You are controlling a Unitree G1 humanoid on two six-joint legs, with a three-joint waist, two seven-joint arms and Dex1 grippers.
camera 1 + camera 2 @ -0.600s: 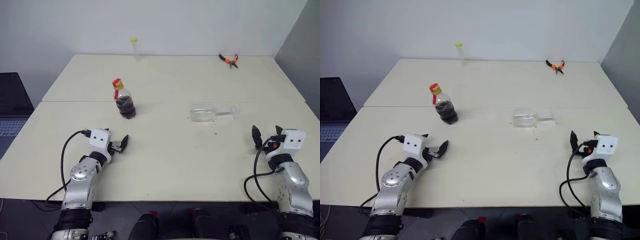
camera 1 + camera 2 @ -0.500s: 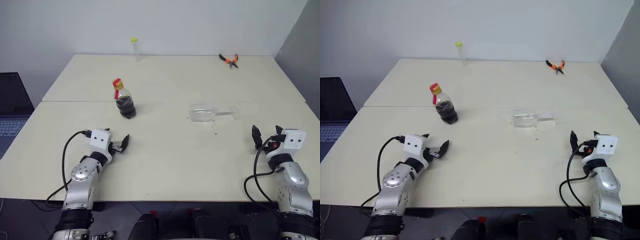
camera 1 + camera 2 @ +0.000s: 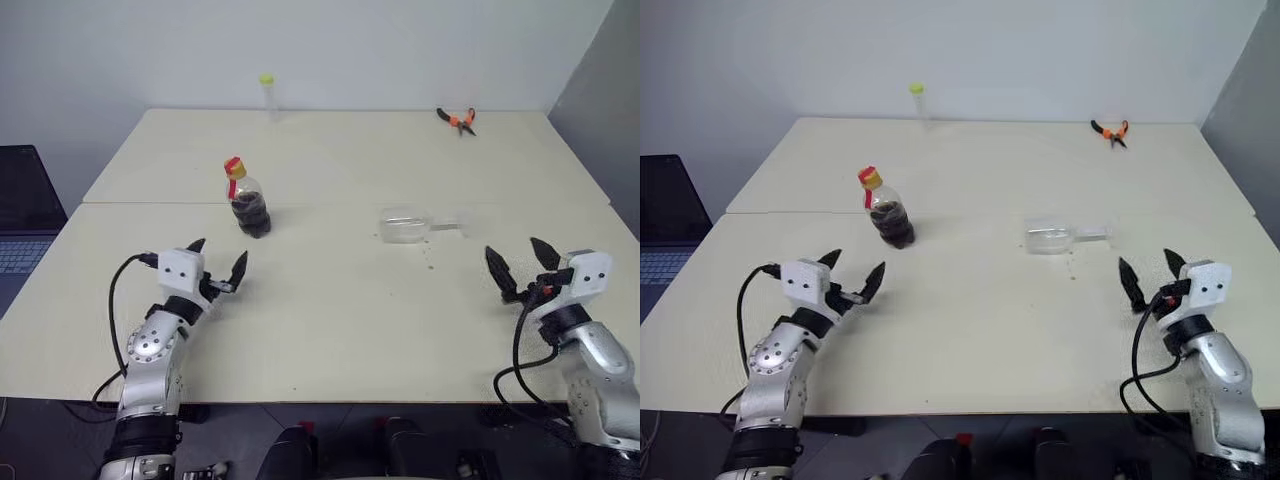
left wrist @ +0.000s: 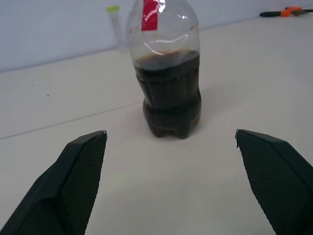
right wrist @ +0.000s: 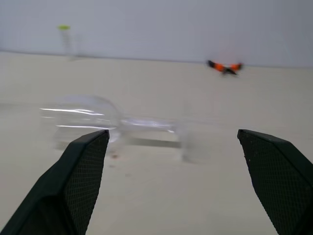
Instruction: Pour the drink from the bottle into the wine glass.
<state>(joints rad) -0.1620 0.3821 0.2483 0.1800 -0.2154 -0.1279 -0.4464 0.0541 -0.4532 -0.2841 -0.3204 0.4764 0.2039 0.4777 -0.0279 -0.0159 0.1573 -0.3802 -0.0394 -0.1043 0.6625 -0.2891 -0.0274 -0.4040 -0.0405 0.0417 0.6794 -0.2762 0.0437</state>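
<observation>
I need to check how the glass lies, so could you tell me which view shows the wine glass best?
The right wrist view: the wine glass lies on its side, close up, bowl, stem and foot visible. Both eye views show it small and faint on the table.

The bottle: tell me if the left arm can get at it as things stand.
Probably yes. The bottle stands upright straight ahead of the open left gripper, with only bare table between them.

The bottle (image 3: 247,201) stands left of the toppled wine glass (image 3: 416,226).
</observation>
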